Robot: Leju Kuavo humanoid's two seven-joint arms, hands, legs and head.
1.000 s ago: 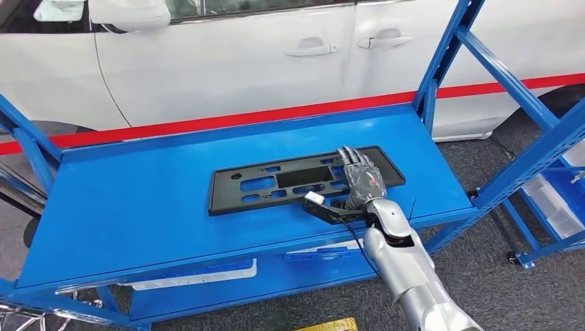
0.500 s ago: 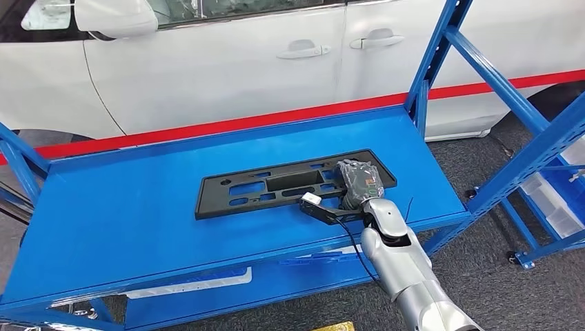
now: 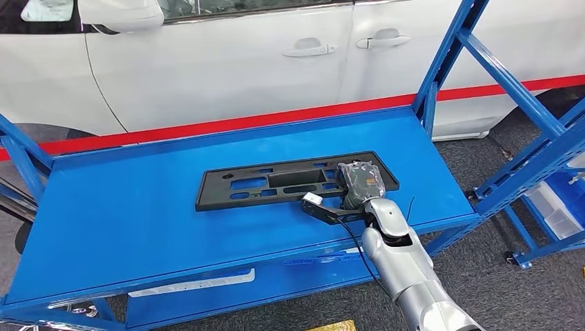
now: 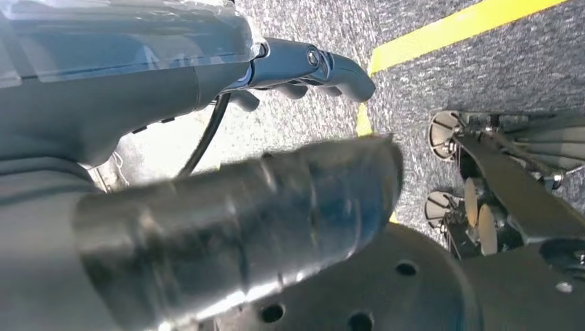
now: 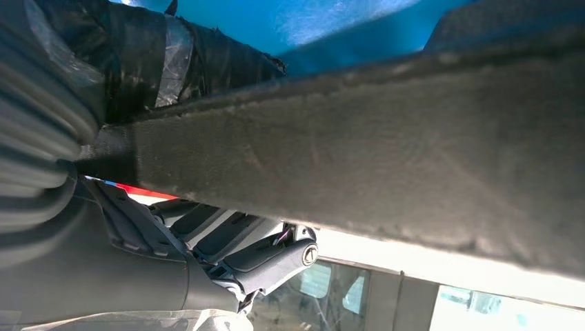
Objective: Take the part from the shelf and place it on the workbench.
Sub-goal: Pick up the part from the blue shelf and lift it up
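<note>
Fingers (image 3: 353, 172) of right hand (image 3: 360, 183): curled over near-right end of black licence-plate bracket (image 3: 290, 181), apparently gripping. Bracket: on blue shelf (image 3: 138, 214), near edge lifted; carry and workbench placement outstanding. Grip underside hidden. Left hand (image 4: 227, 227): blurred, holding nothing, closure undeterminable. Beyond: white car (image 3: 241, 62).

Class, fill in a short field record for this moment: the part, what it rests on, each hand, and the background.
part: black plastic panel with cut-outs, near edge raised
support: blue shelf
right hand: right hand curled over the panel's right end, gripping it
left hand: left hand hanging over grey floor, holding nothing; fingers partly seen
background: white car behind the shelf
</note>
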